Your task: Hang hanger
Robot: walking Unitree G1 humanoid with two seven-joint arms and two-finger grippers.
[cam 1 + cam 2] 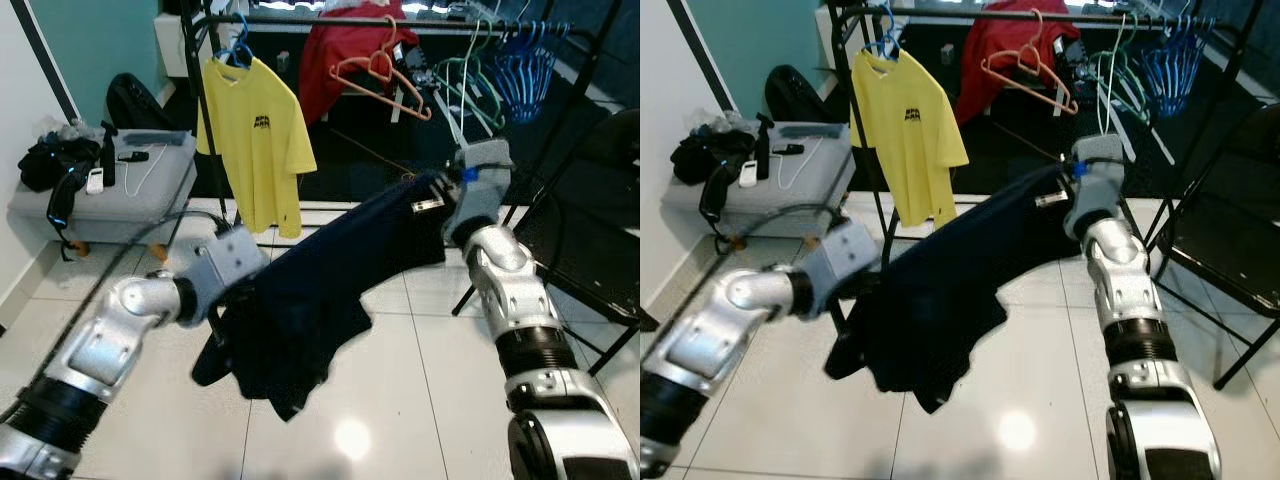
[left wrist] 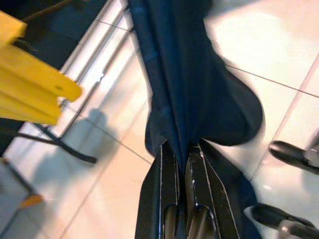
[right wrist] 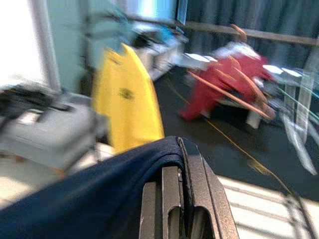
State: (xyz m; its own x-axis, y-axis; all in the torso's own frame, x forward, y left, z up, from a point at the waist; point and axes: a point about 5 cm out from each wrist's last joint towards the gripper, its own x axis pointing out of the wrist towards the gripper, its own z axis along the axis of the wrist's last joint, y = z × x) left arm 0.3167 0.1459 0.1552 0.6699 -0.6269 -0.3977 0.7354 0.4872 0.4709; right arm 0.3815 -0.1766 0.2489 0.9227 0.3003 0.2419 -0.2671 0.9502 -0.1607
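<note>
White tiled floor [image 1: 420, 380], with a black clothes rail [image 1: 400, 18] behind carrying a yellow T-shirt [image 1: 255, 140] on a blue hanger [image 1: 238, 50], an orange hanger [image 1: 385, 70] and a bunch of blue-green ones [image 1: 510, 65]. A navy garment [image 1: 330, 290] stretches between both arms in front of the rail. Left pincer [image 2: 183, 164] is pressed together on its lower end, right pincer [image 3: 179, 164] clamps the upper edge, though that view's blurry.
</note>
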